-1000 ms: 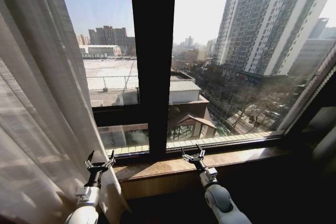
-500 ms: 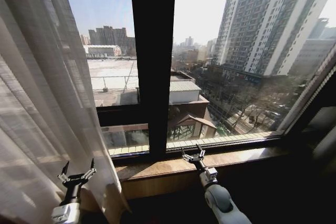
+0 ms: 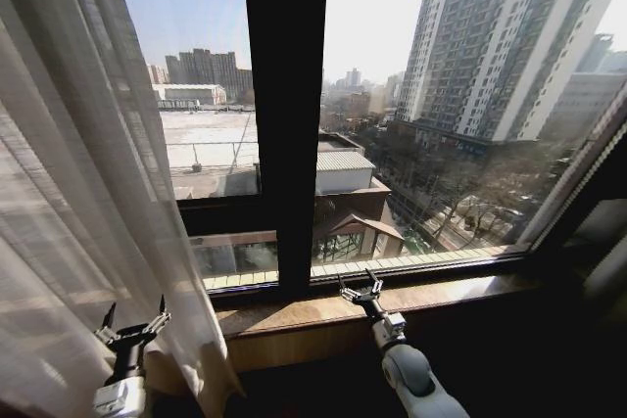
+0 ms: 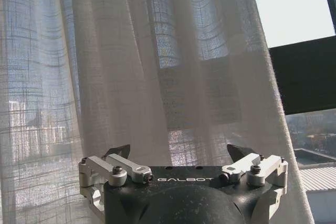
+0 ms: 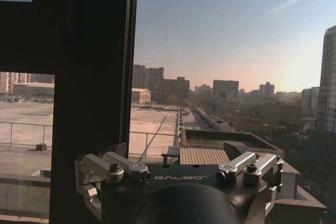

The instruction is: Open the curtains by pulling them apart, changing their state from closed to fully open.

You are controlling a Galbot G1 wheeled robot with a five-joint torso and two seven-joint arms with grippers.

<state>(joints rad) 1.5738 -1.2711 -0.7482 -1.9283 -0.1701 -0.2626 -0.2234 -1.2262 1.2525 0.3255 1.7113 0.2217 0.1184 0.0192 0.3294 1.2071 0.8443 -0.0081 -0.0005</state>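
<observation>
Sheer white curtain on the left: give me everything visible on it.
The sheer white pleated curtain hangs gathered at the window's left side, woven and translucent, with daylight and buildings showing through. Long vertical folds run down past the wooden sill. The open left gripper sits low in front of its folds; contact is unclear. The glass to its right is uncovered.

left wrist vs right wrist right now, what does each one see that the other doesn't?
Left wrist alone: the sheer curtain hanging close ahead of the open left gripper, with nothing between its fingers.

Right wrist alone: bare glass with rooftops and skyline beyond, the open right gripper ahead of it, no fabric.

Both: the dark window frame, sky outside, and open fingers.
</observation>
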